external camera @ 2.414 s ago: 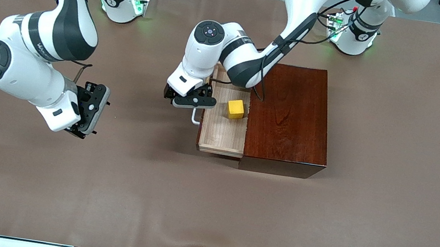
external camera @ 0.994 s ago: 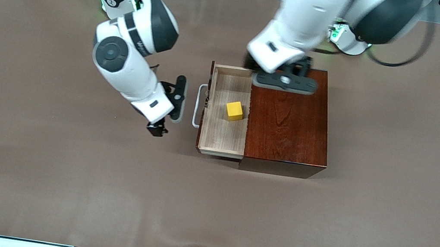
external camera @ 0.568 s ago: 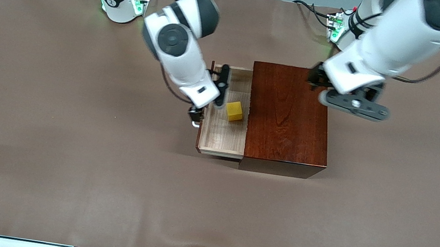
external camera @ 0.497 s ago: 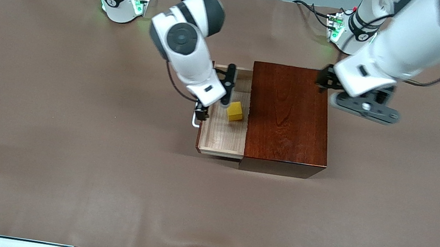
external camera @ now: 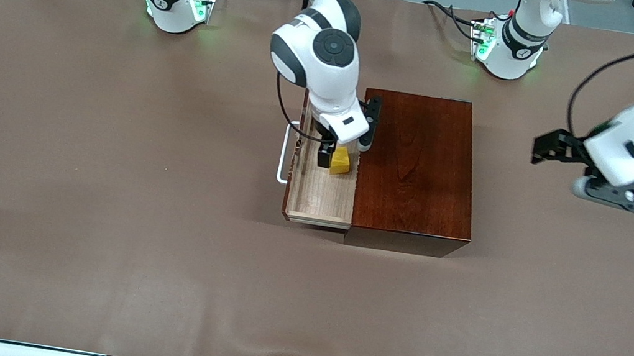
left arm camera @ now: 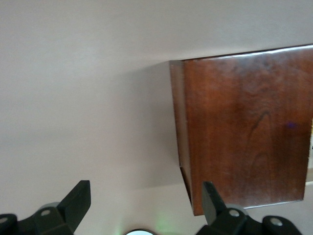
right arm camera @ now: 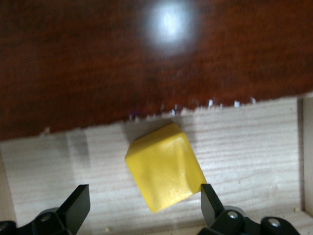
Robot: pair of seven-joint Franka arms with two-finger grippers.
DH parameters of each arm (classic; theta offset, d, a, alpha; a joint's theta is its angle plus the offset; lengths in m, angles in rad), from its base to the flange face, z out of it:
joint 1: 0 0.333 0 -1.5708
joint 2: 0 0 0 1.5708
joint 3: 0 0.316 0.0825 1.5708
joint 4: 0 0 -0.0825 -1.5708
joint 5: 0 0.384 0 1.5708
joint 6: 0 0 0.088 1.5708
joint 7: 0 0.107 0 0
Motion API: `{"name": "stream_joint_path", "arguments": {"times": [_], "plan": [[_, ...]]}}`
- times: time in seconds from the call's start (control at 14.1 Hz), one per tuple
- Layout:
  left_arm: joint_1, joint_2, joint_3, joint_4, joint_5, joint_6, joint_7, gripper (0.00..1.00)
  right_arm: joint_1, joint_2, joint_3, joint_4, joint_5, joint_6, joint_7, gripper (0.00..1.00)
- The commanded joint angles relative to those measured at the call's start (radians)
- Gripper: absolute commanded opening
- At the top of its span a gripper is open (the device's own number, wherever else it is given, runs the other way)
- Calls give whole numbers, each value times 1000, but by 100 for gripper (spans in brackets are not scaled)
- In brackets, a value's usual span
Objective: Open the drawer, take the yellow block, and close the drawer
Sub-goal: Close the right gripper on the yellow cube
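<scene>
Yellow block in open drawer, beneath spread-fingered right gripper; left gripper likewise spread.

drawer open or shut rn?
Open. The drawer is slid out of the wooden box, pale floor exposed, yellow block inside.

In the front view the right gripper and its wrist cover part of the yellow block and the drawer floor beneath. Both wrist views cut their own fingers off at the edge. The left wrist view crops the wooden box, hiding the drawer.
</scene>
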Motion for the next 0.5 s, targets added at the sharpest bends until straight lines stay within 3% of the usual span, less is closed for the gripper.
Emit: {"name": "stream_joint_path", "arguments": {"times": [0.0, 0.43], "plan": [[51, -39, -16, -53, 18, 21, 17, 100, 4, 40, -11, 69, -26, -14, 19, 100], [11, -83, 41, -104, 18, 50, 20, 100, 14, 72, -13, 109, -61, -14, 22, 100]]}}
